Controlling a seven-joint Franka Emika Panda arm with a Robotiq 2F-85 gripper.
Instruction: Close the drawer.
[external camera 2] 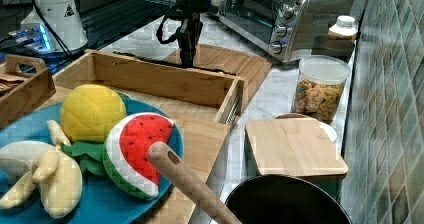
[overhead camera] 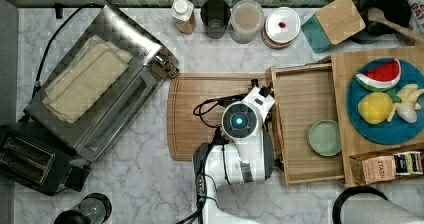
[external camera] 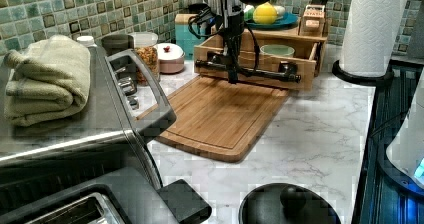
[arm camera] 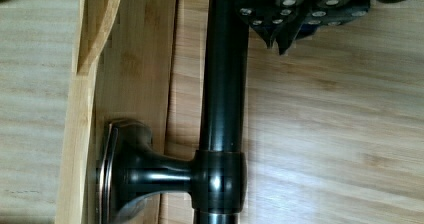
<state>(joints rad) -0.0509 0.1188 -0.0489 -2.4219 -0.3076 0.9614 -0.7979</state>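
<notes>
Gripper [external camera: 232,79] down at the open drawer's [overhead camera: 305,129] black bar handle [external camera: 250,73]; finger spread impossible to tell.

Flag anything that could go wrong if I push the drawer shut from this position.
1. The gripper meets the handle left of its middle in the left view, so the drawer might skew and bind.
2. The green bowl sits loose inside and could slide on a quick push.
3. The gripper hangs well above the cutting board and is unlikely to scrape it.
</notes>
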